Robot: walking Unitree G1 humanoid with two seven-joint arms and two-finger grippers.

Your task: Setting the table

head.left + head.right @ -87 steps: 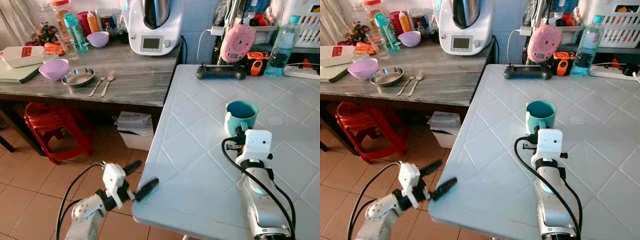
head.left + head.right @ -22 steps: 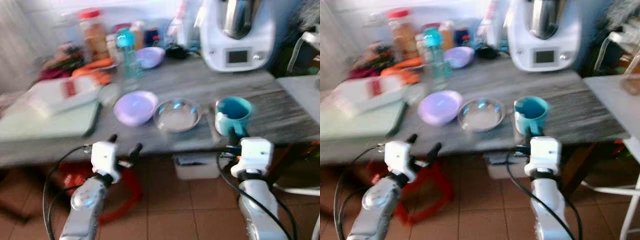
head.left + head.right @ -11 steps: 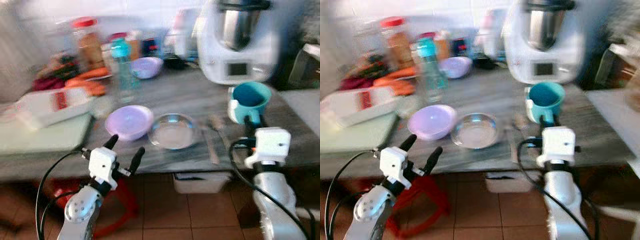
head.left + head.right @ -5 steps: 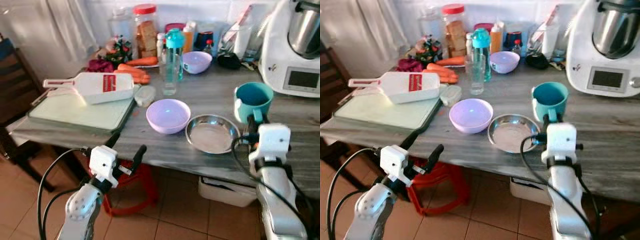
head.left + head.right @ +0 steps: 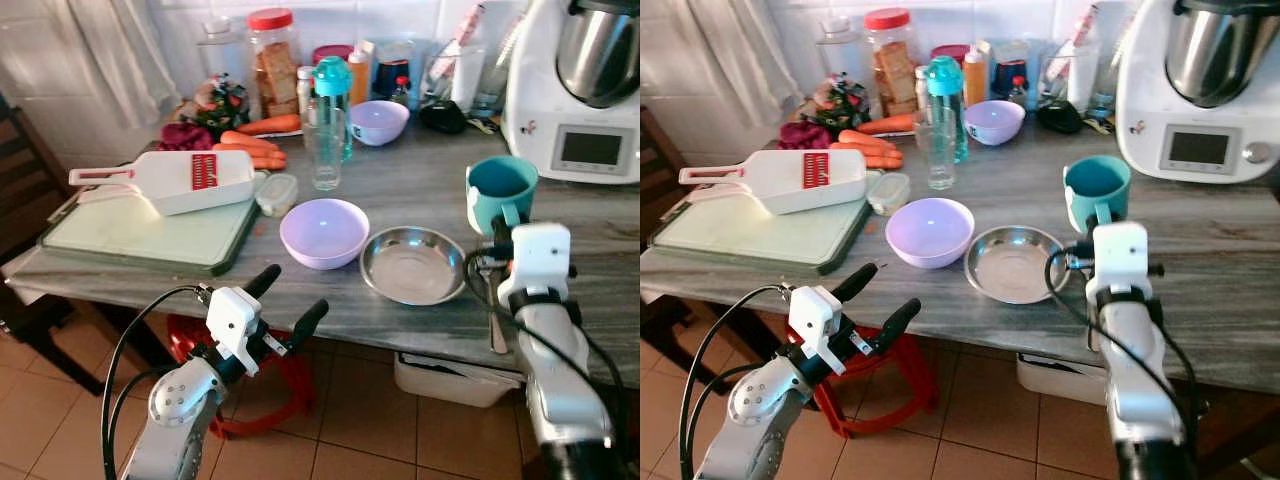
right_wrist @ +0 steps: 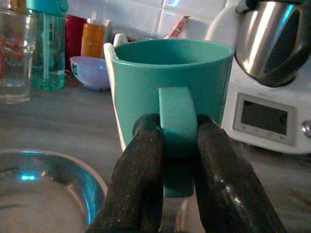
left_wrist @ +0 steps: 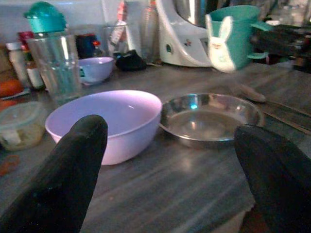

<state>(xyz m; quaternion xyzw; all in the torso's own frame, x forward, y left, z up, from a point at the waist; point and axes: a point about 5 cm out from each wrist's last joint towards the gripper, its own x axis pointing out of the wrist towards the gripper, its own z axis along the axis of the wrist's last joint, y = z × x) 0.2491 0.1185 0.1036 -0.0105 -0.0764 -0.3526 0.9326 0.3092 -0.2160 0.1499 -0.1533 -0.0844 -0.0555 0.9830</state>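
- teal mug (image 6: 171, 92): matt, smooth, ceramic-looking
- steel plate (image 5: 419, 264): shiny metal
- lilac bowl (image 5: 324, 231): smooth, semi-gloss plastic
- counter top (image 5: 420, 185): grey wood-grain, matt
- right gripper (image 6: 174, 160) fingers (image 6: 141, 187): black, slightly glossy
- drinking glass (image 5: 324, 150): clear glass

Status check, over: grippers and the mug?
Right gripper shut on teal mug handle. Left gripper open, at counter edge before purple bowl. Steel dish beside mug.
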